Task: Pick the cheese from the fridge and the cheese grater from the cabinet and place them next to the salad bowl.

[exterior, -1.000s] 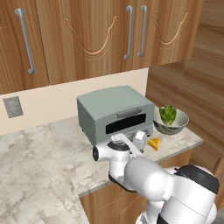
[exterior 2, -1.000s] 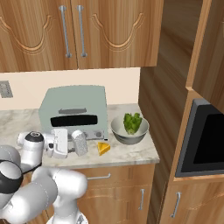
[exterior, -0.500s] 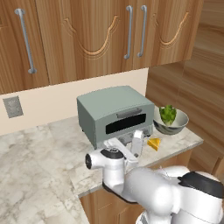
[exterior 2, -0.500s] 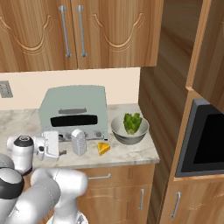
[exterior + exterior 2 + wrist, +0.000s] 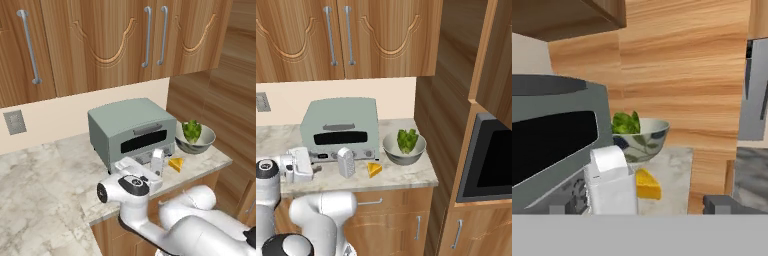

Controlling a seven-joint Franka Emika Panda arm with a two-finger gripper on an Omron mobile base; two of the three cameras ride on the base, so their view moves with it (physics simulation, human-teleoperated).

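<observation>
The cheese grater (image 5: 346, 162) stands upright on the counter (image 5: 406, 172) with the cheese (image 5: 374, 170) just at its 3 o'clock — both near the salad bowl (image 5: 404, 148), at the toaster oven's (image 5: 340, 127) front. The gripper (image 5: 317, 169) hangs apart at the grater's 9 o'clock; whether its fingers are spread, I cannot tell.

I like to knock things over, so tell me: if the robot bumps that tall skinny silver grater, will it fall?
Probably, yes. The small upright silver-white box grater stands tall on a narrow base, so a sideways bump could tip it. It looks stiff, like metal. Falling toward the yellow-orange cheese wedge beside it, it might knock that.
</observation>
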